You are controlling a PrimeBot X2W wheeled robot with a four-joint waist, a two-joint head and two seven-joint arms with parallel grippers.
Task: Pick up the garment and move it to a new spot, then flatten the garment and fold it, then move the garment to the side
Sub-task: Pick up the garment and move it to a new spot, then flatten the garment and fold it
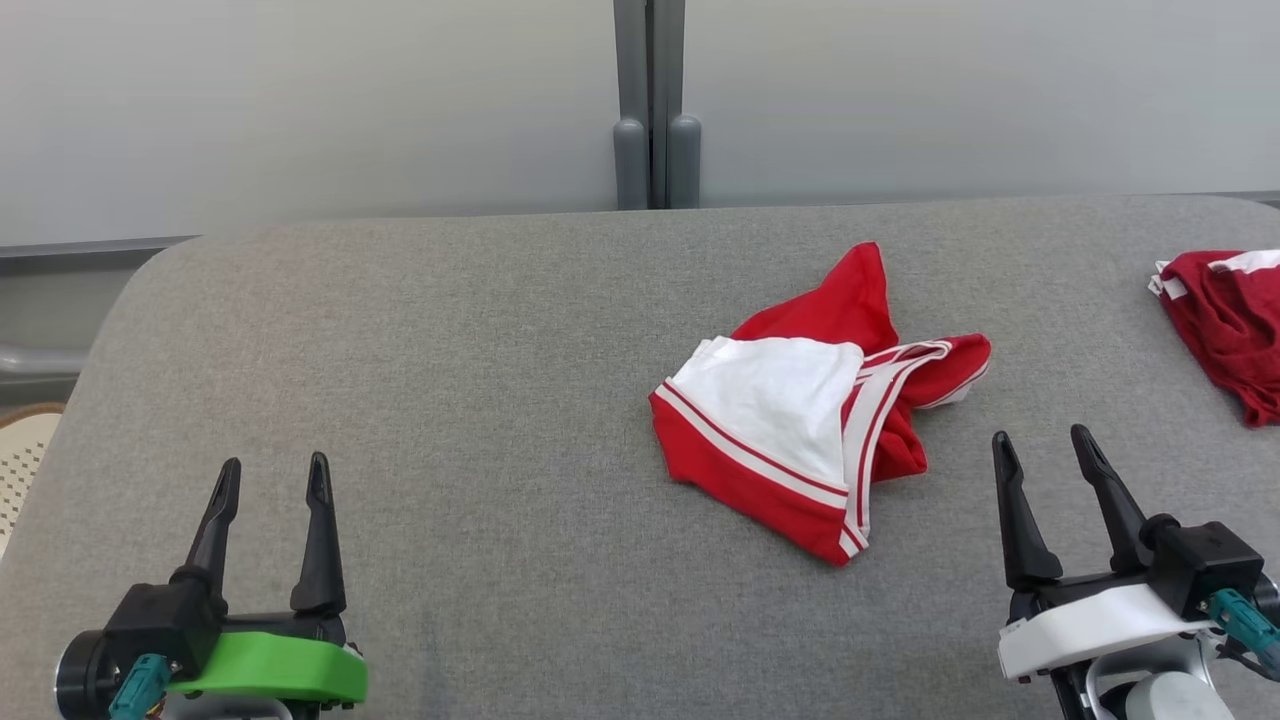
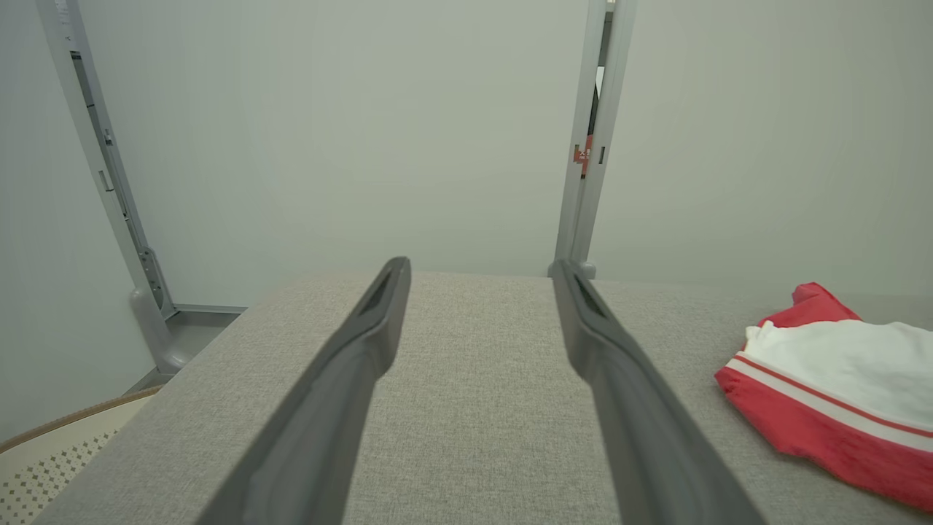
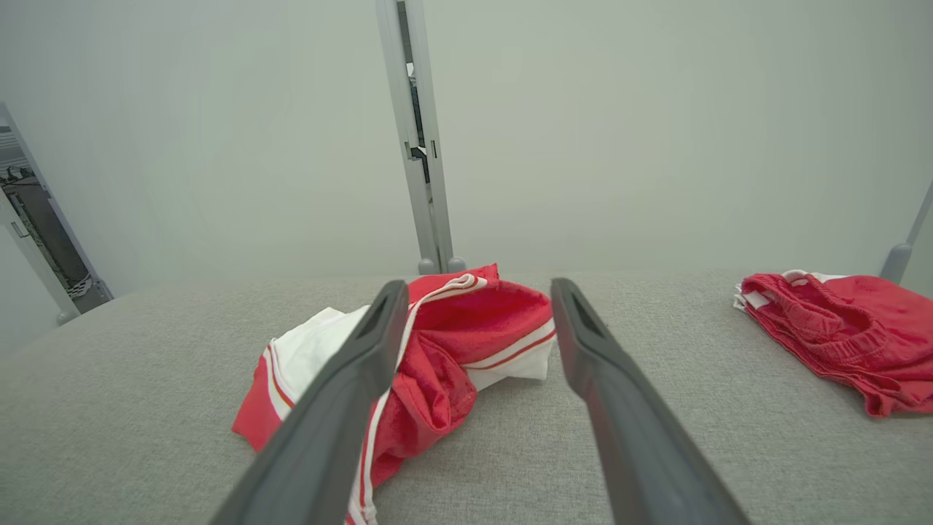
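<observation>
A crumpled red and white garment [image 1: 800,420] lies on the grey table [image 1: 450,350], right of the middle. In the right wrist view the garment [image 3: 452,350] sits just beyond my fingers; in the left wrist view its edge [image 2: 838,386] shows at the right. My right gripper [image 1: 1045,445] stands open at the lower right, close to the garment's near right side, holding nothing. Far to the left, my left gripper [image 1: 275,475] is open and empty above bare cloth. The left fingertips [image 2: 397,273] point at the table's far edge.
A second, darker red garment [image 1: 1225,320] lies bunched at the table's right edge, also in the right wrist view [image 3: 838,321]. A grey post [image 1: 650,120] rises behind the table's far edge. A perforated pale object [image 1: 20,460] sits beyond the table's left edge.
</observation>
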